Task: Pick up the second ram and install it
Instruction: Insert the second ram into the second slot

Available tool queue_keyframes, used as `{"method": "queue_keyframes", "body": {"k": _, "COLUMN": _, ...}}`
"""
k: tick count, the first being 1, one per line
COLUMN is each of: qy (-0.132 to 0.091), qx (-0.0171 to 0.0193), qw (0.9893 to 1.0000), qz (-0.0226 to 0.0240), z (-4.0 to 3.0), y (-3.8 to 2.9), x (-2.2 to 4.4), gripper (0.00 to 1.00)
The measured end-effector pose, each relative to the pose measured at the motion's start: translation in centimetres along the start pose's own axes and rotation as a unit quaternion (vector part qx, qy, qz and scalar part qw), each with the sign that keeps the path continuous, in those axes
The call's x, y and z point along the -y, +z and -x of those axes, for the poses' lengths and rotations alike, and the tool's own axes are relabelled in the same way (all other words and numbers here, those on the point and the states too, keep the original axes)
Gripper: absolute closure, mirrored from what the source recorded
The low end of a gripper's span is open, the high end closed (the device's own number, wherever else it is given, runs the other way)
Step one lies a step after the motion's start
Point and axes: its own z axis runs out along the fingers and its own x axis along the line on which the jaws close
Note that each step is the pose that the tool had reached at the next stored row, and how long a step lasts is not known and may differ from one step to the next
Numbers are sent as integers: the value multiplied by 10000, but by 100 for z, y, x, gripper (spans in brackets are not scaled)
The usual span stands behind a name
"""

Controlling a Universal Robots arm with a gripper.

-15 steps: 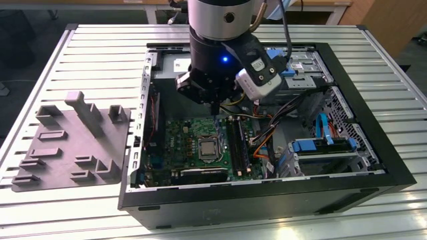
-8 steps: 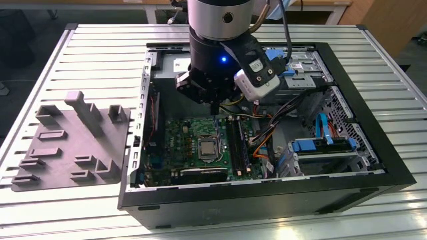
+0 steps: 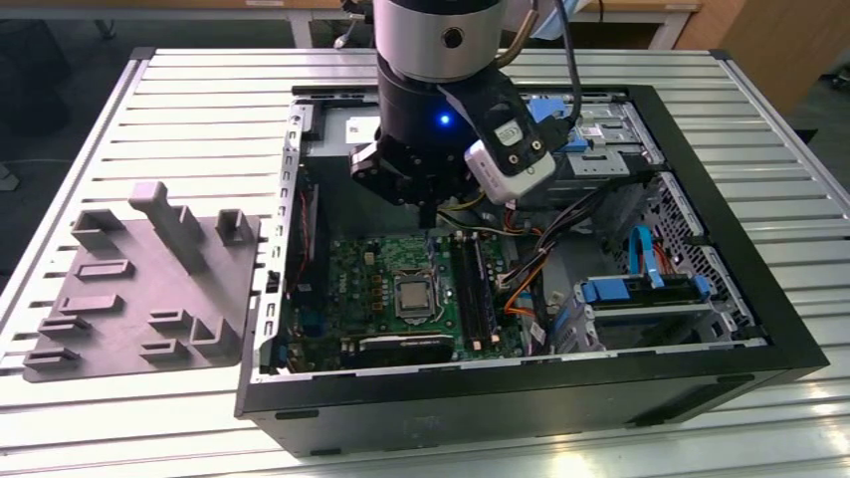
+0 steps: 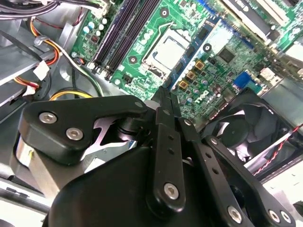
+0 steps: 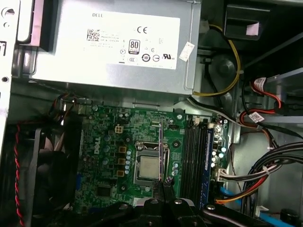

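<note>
Tray (image 3: 126,299) of grey moulded plastic farthest toward the exterior view's left, posts upright, flat on the slatted table (image 3: 199,90) and well apart from the work. Next along, open computer case (image 3: 531,398) lying on its side, motherboard (image 3: 372,269) face-up on its floor. Above the board, over the processor socket (image 3: 414,296), gripper (image 3: 428,214) pointing straight down, closed tight on a thin strip seen edge-on in the first wrist view. By the look of it, the second ram (image 5: 161,151), held clear of the board and not yet in any slot. Just to the exterior view's right of the gripper, long black memory slots (image 3: 476,289) side by side, running from the far side of the board toward the near side. Held stick in line with those slots rather than across them, judging from the first wrist view. Mismatch therefore one of sideways offset, not of angle: slots near the stick, toward the exterior view's right of it, but not beneath it. Beyond the slots, bundle of orange and black cables (image 3: 525,274) close alongside, a possible snag for anything crossing that way. Farthest right, blue-latched drive bays (image 3: 638,289) against the case wall.
</note>
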Motion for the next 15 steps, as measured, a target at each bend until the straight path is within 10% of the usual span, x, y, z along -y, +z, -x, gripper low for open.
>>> {"method": "queue_keyframes", "body": {"k": 15, "qy": 2, "qx": 2, "qw": 10000, "qz": 32, "z": -2, "y": 20, "x": 37, "gripper": 89}}
